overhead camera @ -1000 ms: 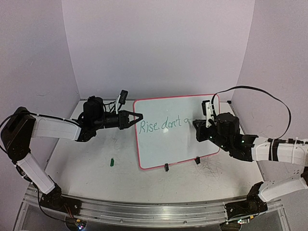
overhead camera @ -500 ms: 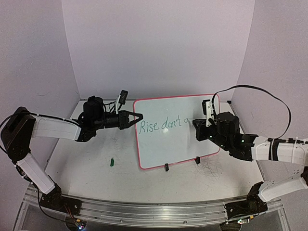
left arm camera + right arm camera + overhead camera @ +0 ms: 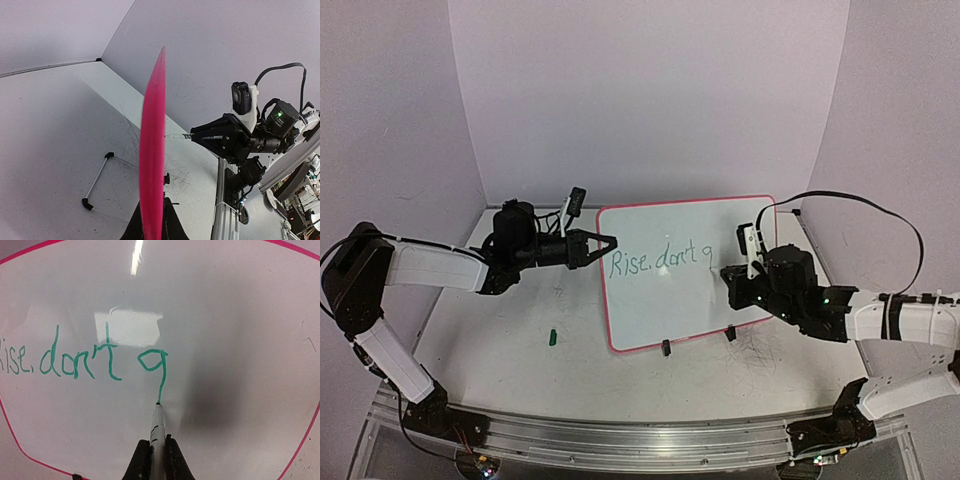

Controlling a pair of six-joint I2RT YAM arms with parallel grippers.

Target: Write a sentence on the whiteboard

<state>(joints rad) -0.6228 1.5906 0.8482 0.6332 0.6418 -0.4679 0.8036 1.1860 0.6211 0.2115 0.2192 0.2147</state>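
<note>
The whiteboard (image 3: 670, 312) stands upright on the table, pink-framed, with green writing (image 3: 658, 260) that reads "Rise, don't g". My left gripper (image 3: 609, 242) is shut on the board's left edge; in the left wrist view the pink frame (image 3: 152, 145) runs edge-on between that gripper's (image 3: 152, 222) fingers. My right gripper (image 3: 728, 277) is in front of the board's right part, shut on a grey marker (image 3: 156, 426). In the right wrist view the marker's tip touches the whiteboard (image 3: 235, 315) at the bottom of the "g" (image 3: 156, 371) tail, above that gripper (image 3: 157, 452).
A small green cap (image 3: 552, 337) lies on the table to the board's left. Two black clip feet (image 3: 666, 348) (image 3: 730, 334) hold the board's lower edge. A white rod with black ends (image 3: 95, 182) lies behind the board. Purple walls enclose the table; a metal rail (image 3: 620, 440) runs along the near edge.
My right gripper has moved down the board with the marker, drawing the tail of the "g". The left gripper and the board have stayed put.
</note>
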